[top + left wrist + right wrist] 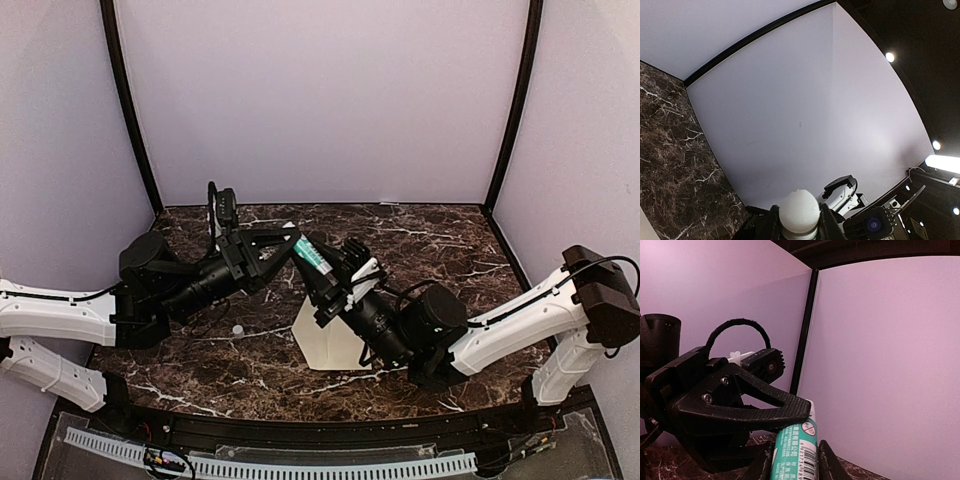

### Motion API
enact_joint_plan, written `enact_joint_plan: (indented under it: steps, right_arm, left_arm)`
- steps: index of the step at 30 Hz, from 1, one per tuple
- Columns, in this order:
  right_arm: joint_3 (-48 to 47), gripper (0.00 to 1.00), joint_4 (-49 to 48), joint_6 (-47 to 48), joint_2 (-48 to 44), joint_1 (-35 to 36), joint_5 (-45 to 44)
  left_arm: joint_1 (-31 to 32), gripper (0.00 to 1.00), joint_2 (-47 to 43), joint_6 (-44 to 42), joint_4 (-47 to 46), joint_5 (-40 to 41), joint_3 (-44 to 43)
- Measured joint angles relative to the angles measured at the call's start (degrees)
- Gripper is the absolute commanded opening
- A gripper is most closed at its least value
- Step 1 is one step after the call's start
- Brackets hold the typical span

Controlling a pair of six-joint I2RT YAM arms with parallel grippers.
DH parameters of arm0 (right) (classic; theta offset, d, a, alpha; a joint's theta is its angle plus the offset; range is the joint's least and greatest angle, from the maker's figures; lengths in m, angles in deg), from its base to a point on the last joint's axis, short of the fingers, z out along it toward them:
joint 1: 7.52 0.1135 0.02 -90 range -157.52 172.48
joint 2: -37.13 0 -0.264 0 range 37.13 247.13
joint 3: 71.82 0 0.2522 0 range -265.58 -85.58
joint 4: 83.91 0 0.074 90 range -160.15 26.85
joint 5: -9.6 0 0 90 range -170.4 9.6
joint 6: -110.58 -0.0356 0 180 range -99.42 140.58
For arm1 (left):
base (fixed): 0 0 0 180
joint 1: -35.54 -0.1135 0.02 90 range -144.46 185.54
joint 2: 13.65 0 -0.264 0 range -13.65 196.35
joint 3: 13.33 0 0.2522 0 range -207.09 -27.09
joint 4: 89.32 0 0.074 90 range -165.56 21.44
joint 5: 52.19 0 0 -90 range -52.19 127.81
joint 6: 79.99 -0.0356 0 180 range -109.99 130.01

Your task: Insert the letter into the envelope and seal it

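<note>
A green glue stick [312, 256] hangs in the air between both arms, above the table's middle. My left gripper [294, 241] is shut on its white rounded end [799, 209], which fills the gap between the black fingers [769, 226]. My right gripper [336, 272] is shut on the green barcoded body [797, 452], a finger against each side. In the right wrist view the left gripper's black finger [740, 412] lies across the tube's top. The pale-cream envelope [325, 345] lies flat on the marble below the right gripper, partly hidden by that arm. The letter is not in view.
A small white object [237, 329] lies on the dark marble table [450, 250] left of the envelope. Lilac walls with black corner posts [128, 110] close in the back and sides. A black rail [300, 440] runs along the near edge.
</note>
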Motion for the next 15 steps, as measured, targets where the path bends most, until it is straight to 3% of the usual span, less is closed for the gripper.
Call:
enact_joint_plan:
  steps: [5,7,11,15]
  right_arm:
    - [0.0,0.05,0.1,-0.3,0.0,0.0,-0.2]
    - [0.0,0.0,0.2,0.1,0.0,0.0,-0.2]
    - [0.0,0.0,1.0,-0.2,-0.1,0.0,-0.3]
    - [2.3,0.0,3.1,-1.6,-2.3,0.0,-1.7]
  left_arm:
    - [-0.1,0.02,0.5,0.0,-0.5,0.1,0.0]
    - [-0.1,0.08,0.6,0.0,-0.7,0.1,0.0]
    - [-0.2,0.36,0.6,-0.3,-1.8,0.2,0.9]
    - [-0.2,0.52,0.1,-1.9,-1.7,1.4,3.0]
